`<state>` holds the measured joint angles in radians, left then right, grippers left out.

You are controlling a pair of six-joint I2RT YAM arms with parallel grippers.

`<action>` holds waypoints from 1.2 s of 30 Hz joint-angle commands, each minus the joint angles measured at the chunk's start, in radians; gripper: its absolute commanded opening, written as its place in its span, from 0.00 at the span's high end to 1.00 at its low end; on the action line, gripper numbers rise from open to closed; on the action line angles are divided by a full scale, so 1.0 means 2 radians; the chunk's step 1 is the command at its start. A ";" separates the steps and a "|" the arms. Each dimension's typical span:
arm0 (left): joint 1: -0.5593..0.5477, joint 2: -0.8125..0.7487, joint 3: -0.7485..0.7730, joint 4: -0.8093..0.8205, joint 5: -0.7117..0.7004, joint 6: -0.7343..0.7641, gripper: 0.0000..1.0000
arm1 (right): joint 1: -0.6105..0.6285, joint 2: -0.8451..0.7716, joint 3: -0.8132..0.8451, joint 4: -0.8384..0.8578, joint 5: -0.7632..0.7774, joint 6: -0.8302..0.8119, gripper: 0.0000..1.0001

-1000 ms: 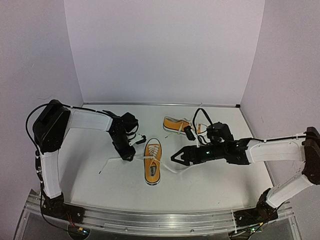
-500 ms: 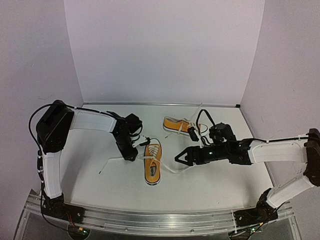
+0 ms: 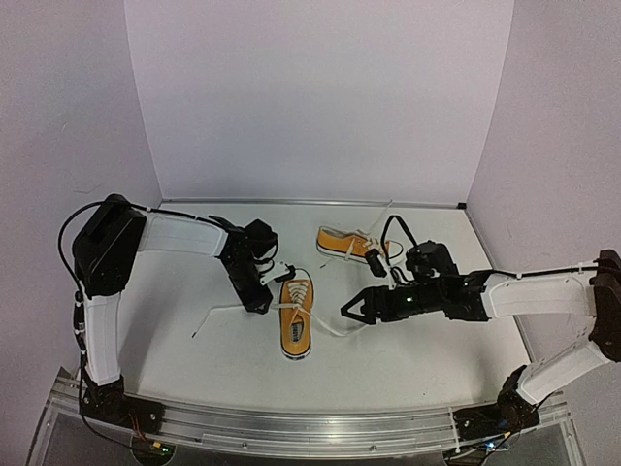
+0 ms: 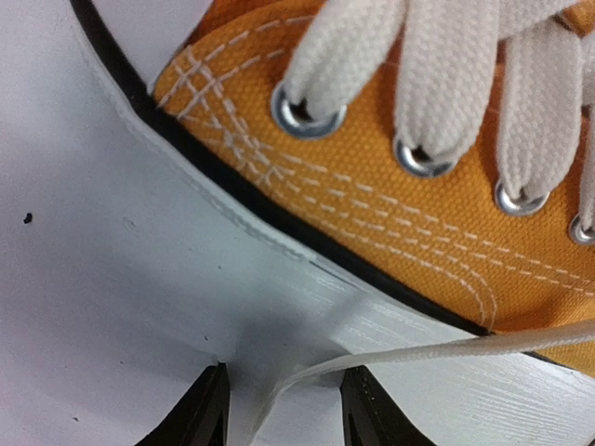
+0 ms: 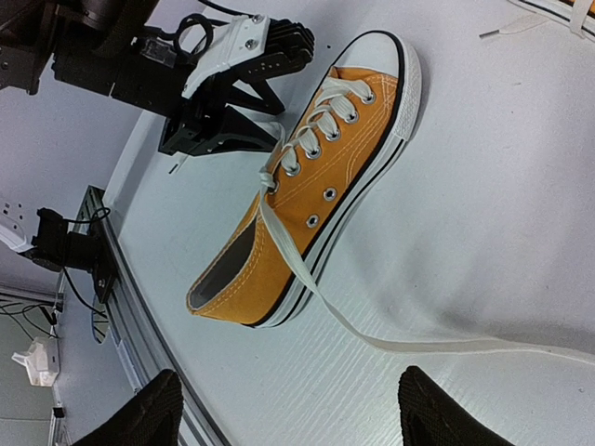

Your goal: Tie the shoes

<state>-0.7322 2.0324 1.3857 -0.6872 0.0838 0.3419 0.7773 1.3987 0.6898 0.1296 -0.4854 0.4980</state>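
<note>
The near orange-yellow shoe (image 3: 297, 316) lies mid-table, its white toe cap pointing away from the arm bases. Its side and eyelets fill the left wrist view (image 4: 418, 186). The second shoe (image 3: 344, 243) lies further back. My left gripper (image 3: 260, 299) is at the near shoe's left side. It is open (image 4: 284, 409), and a white lace (image 4: 372, 362) runs across the table between its fingertips. My right gripper (image 3: 349, 311) is open wide (image 5: 293, 413) to the right of the shoe (image 5: 307, 186), above the other lace (image 5: 418, 344), which trails along the table.
The left lace end trails out to the left (image 3: 209, 320). White walls enclose the table on three sides. A metal rail (image 3: 291, 427) runs along the near edge. The left gripper's body also shows in the right wrist view (image 5: 223, 102).
My left gripper has shifted a little right, closer to the near shoe's side. My right gripper has drawn back slightly to the right. The shoes have not moved.
</note>
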 commanded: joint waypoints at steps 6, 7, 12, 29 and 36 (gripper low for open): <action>-0.005 0.016 0.011 0.026 0.036 0.013 0.57 | -0.003 -0.008 -0.002 -0.001 0.010 -0.007 0.25; -0.005 0.016 0.011 0.026 0.036 0.014 0.58 | -0.003 -0.008 -0.002 -0.002 0.011 -0.007 0.25; -0.013 0.012 0.005 0.036 0.036 0.018 0.61 | -0.004 0.001 0.000 -0.007 0.015 -0.007 0.25; -0.021 -0.103 -0.053 0.045 0.005 -0.046 1.00 | -0.018 0.006 -0.005 -0.025 0.023 -0.003 0.33; -0.049 -0.144 -0.082 0.123 0.107 -0.064 1.00 | -0.024 0.027 0.002 -0.055 0.041 -0.008 0.37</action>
<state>-0.7897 1.8019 1.2491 -0.5778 0.1631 0.2549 0.7377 1.4198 0.6842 0.0721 -0.4485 0.4972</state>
